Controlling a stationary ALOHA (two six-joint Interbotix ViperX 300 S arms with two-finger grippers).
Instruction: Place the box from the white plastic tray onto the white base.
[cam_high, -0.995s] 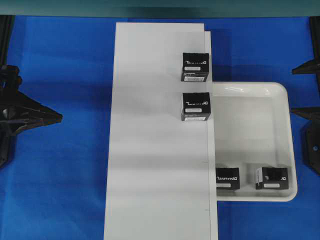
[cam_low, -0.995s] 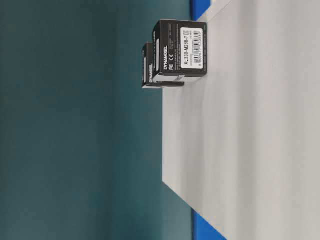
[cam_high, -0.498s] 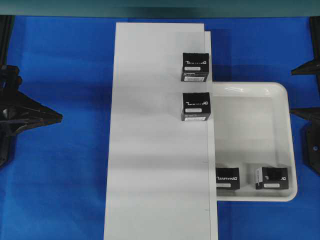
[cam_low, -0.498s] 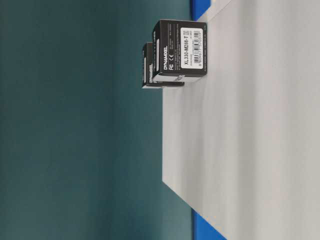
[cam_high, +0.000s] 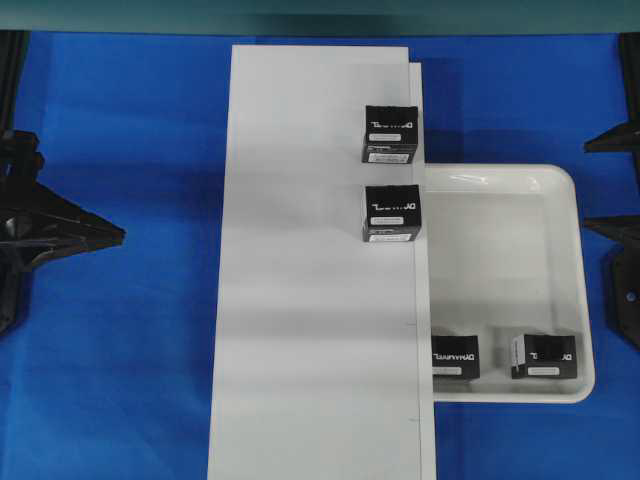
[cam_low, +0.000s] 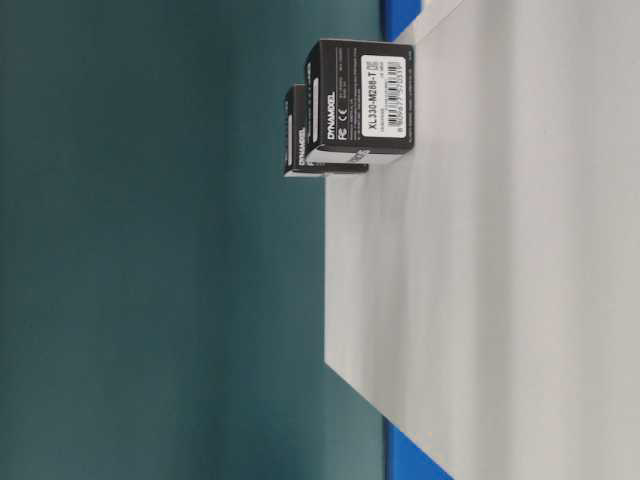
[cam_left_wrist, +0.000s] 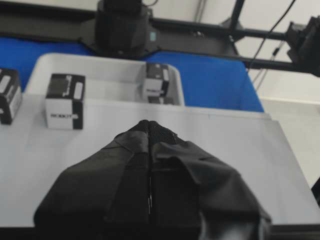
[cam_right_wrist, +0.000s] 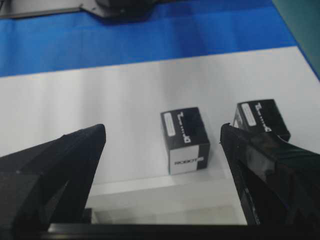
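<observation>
I saw two boxes (cam_high: 391, 134) on the base (cam_high: 310, 300), two in the tray (cam_high: 570, 290); left gripper (cam_left_wrist: 149, 125) clenched empty, right gripper (cam_right_wrist: 162, 137) spread wide.

Bright, even light; soft shadows

Glossy white plastic tray (cam_high: 563, 186), matt white base (cam_high: 310, 330), black box (cam_high: 391, 213) seemingly printed cardboard, smooth blue counter (cam_high: 130, 350).

The view is turned sideways. The white base (cam_low: 500, 260) fills the right side against a teal backdrop (cam_low: 150, 250). A black Dynamixel box (cam_low: 360, 100) stands on the base near its far end, a second box (cam_low: 297, 130) partly hidden behind it.
</observation>
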